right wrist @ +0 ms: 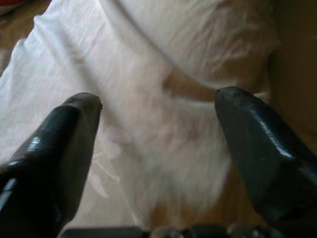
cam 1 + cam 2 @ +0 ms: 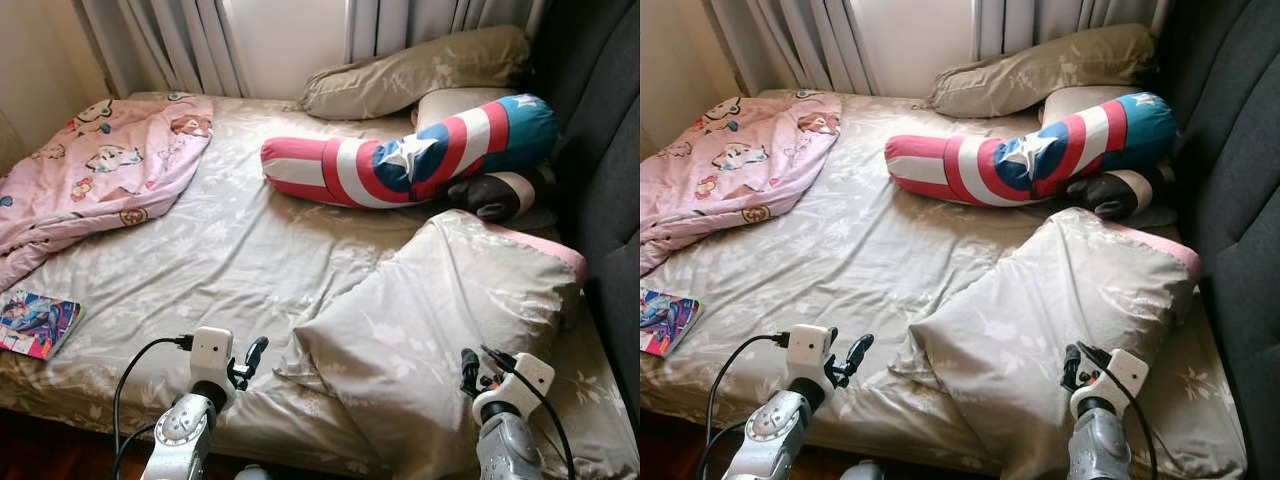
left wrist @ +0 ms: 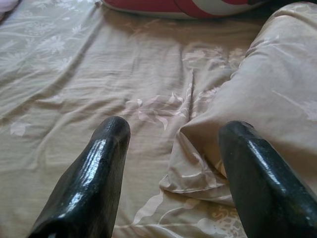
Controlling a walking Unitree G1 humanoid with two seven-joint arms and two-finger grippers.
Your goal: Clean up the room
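A large beige pillow (image 2: 440, 320) lies askew on the near right of the bed, its corner hanging toward the front edge. My left gripper (image 2: 250, 362) hovers open just left of that corner; in the left wrist view the pillow corner (image 3: 198, 173) lies between its fingers (image 3: 99, 163). My right gripper (image 2: 472, 368) is open over the pillow's near side, and the pillow cloth (image 1: 158, 129) spreads between its fingers (image 1: 74, 129). A red, white and blue bolster (image 2: 400, 160) lies across the head end. A pink patterned blanket (image 2: 100, 170) is bunched at the far left.
A second beige pillow (image 2: 420, 70) leans by the curtains. A dark upholstered headboard (image 2: 600, 170) runs along the right. A colourful book (image 2: 35, 322) lies at the bed's near left edge. A dark round cushion (image 2: 495, 195) sits under the bolster's end. The beige sheet (image 2: 220, 260) is bare mid-bed.
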